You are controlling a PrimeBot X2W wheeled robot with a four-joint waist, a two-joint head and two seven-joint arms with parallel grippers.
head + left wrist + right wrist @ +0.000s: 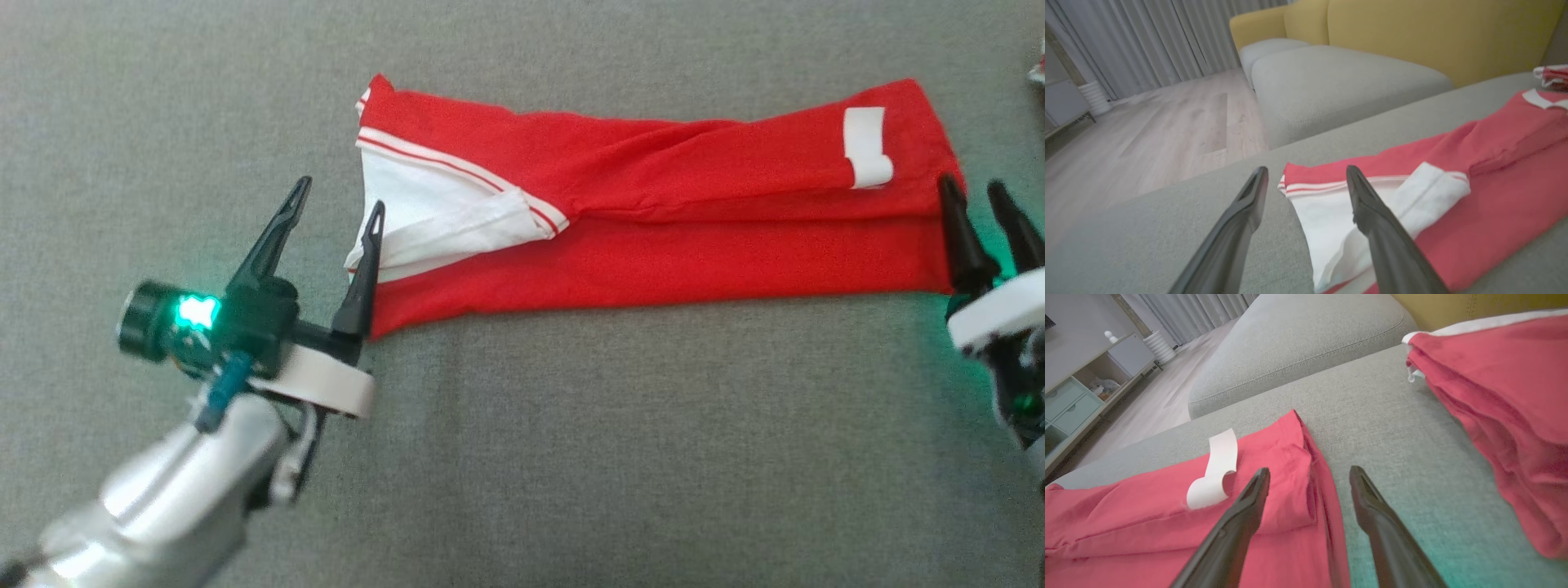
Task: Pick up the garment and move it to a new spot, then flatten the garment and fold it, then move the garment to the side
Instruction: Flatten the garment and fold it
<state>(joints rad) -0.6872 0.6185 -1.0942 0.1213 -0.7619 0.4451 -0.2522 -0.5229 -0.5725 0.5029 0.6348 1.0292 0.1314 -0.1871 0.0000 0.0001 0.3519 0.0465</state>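
the garment (653, 212) lies as a long red band across the middle of the head view, spread flat on the grey cushion (522, 425), with a lengthwise fold already in place and one layer lapped over the other. a white sleeve panel (424, 204) shows at its left end and a white label (865, 143) near its right end. the left gripper (340, 193) sits at the band's left end, lower left of the head view, jaws apart and holding nothing; in the left wrist view one finger lies over the white panel and the other over bare cushion, so the left gripper (1307, 169) straddles the edge. the right gripper (971, 183) sits at the right end, likewise spread and empty; the right wrist view shows the right gripper (1309, 469) straddling the hem. a second red garment (1506, 375) lies well apart at the upper right of that view. judged step: folding, between the lengthwise fold and a crosswise fold. the next move probably calls for each gripper to close on all layers at its end, then carry one end over the other without dragging the lower layers.
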